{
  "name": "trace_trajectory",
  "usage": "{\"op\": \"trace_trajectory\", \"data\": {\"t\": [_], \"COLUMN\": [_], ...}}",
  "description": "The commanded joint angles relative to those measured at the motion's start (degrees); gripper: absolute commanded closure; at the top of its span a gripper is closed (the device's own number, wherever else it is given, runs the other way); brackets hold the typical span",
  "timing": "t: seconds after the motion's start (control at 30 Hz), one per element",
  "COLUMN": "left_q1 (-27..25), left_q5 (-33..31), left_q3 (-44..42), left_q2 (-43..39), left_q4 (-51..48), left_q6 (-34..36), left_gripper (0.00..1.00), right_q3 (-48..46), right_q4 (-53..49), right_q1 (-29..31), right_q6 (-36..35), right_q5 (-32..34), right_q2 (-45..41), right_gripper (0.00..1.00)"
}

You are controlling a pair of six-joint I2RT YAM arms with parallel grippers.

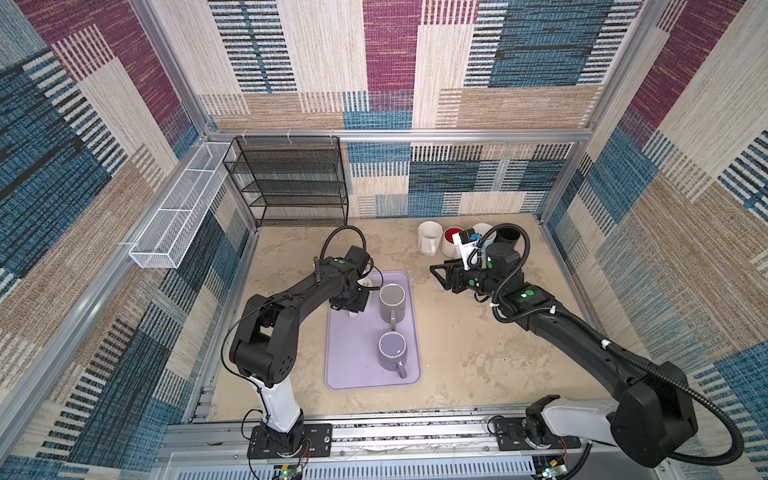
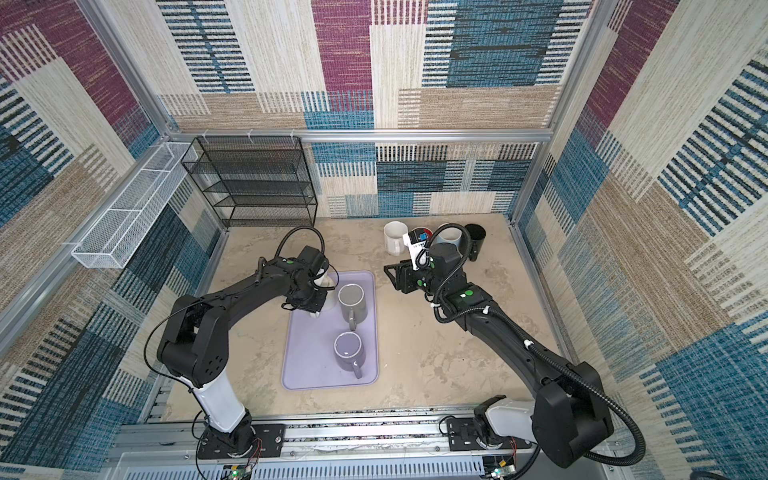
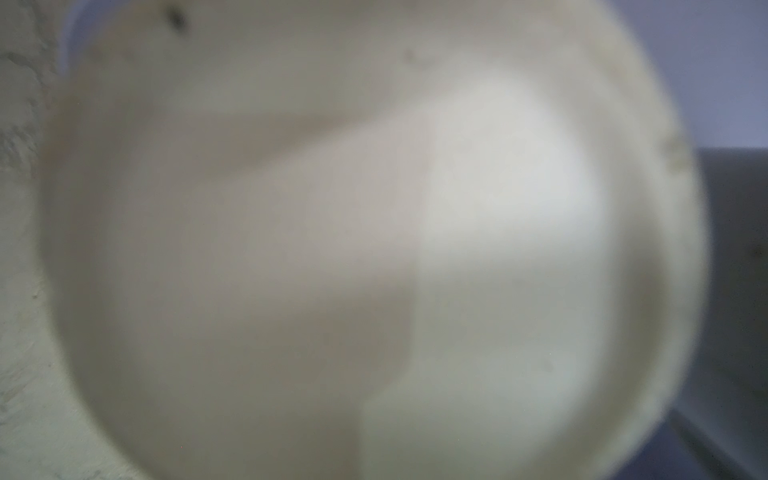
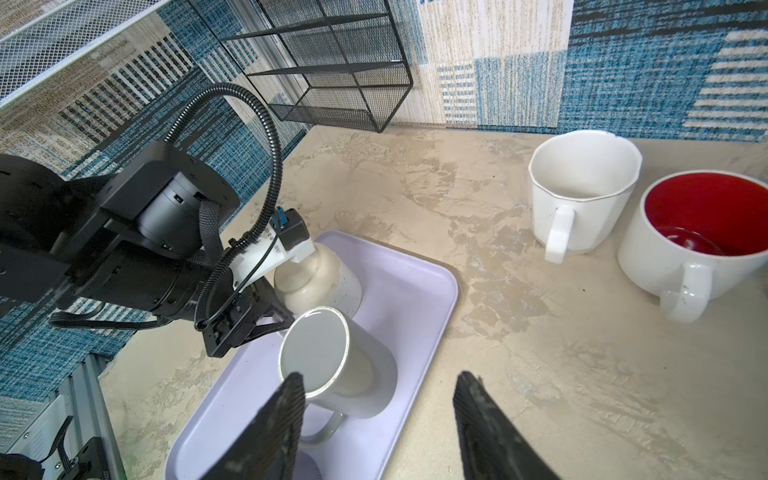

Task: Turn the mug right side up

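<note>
Cream mug [image 4: 320, 278] on lavender tray [image 4: 415, 291], far-left corner; left pincer [image 4: 257, 326] at it, grip we cannot tell. Right pincer [image 4: 378, 419] parted, empty.

Black mesh rack [image 1: 291, 183] at back left, hanging above the mottled beige tabletop [image 1: 457, 353]. White mesh basket [image 1: 174, 224] on the left wall. Back right row, upright: white mug [image 4: 582, 195] just beside red-lined mug [image 4: 698, 249]; black cup [image 2: 476, 239]. Between them, seemingly a fourth pale mug [image 2: 452, 237], largely hidden.
</note>
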Motion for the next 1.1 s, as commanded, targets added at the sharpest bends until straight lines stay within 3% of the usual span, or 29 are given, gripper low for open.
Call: {"op": "trace_trajectory", "data": {"t": [0.0,0.23,0.5,0.77,1.07], "left_q1": [0.0,0.1,0.1,0.2,2.2], "left_q5": [0.0,-0.3,-2.5,-3.7,1.9], "left_q3": [0.2,-0.3,-0.6,-3.4,-9.6], "left_q2": [0.6,1.8,1.4,-0.9,-9.7], "left_q4": [-0.6,0.6,1.6,5.1,12.7], "left_q6": [-0.4,-1.1,-1.5,-1.3,-1.7], "left_gripper": [0.75,0.79,1.0,1.0,1.0], "right_q3": [-0.2,-0.4,-0.5,-1.7,-2.5], "right_q4": [1.2,1.2,1.1,2.7,4.7], "right_q1": [-0.1,0.0,-0.1,0.0,0.1], "right_q6": [-0.1,0.0,-0.1,1.1,2.3], "right_q5": [0.1,0.2,0.2,-1.6,-4.1], "right_q2": [-0.2,-0.5,-0.7,-0.4,0.5], "right_gripper": [0.4,0.4,0.4,0.4,0.41]}}
